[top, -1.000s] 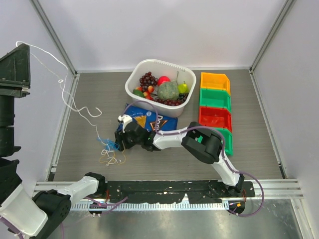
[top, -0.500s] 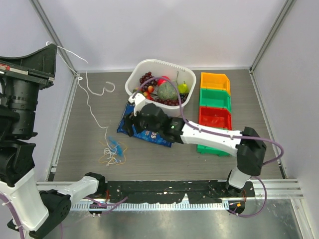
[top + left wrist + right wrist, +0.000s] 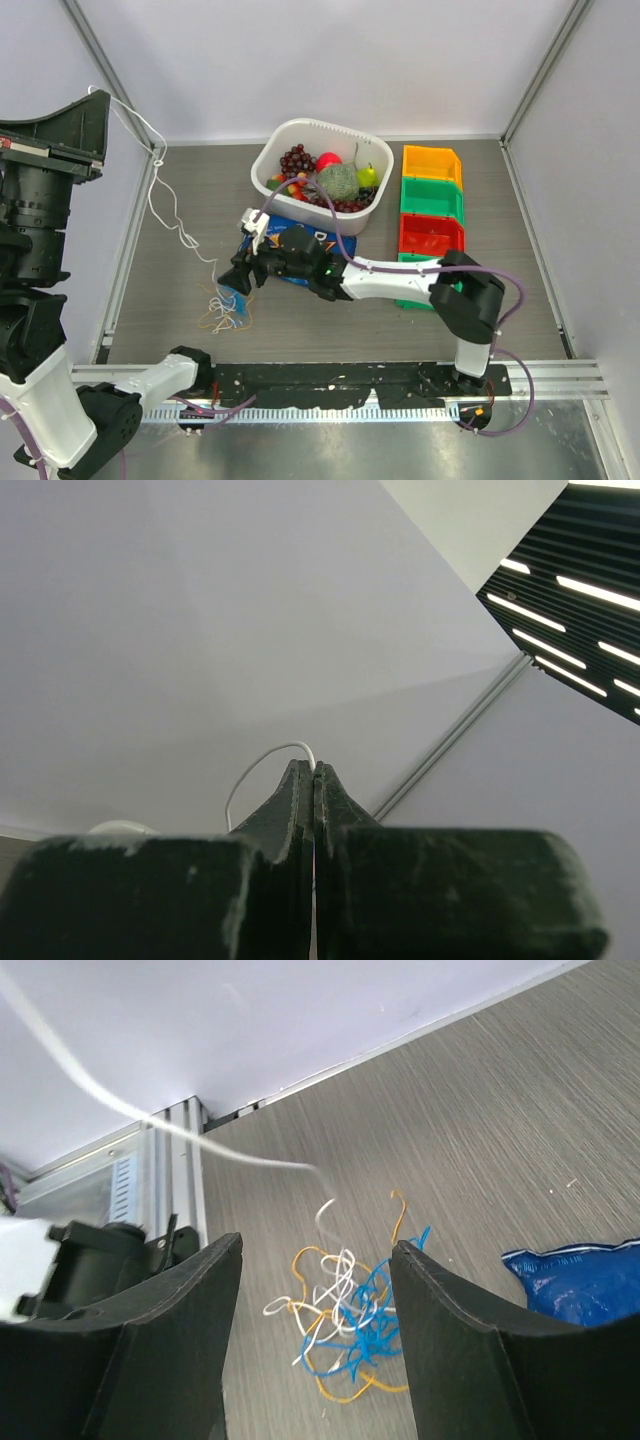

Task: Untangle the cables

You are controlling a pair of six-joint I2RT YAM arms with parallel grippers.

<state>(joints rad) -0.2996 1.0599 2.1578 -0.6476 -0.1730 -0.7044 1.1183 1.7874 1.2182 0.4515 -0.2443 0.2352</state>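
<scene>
1. White cable (image 3: pixel 150 195) is pinched in the left pincer (image 3: pixel 313 770), its jaws pressed tight together, raised high and well apart from the tangle (image 3: pixel 345 1335).
2. From that grip the white cable slants down into the tangle, so its long axis runs from upper left to the knot.
3. The tangle, small yellow, white and blue loops, lies on the tabletop (image 3: pixel 300 330); a blue snack bag (image 3: pixel 585 1280) sits near its right side.
4. The right pincer (image 3: pixel 240 282) is spread and empty, hovering just beside the tangle, which shows between its fingers in the wrist view. It is the nearer arm.
5. The next move likely calls for the right pincer to pin the blue or yellow loops while the white draws free.
</scene>
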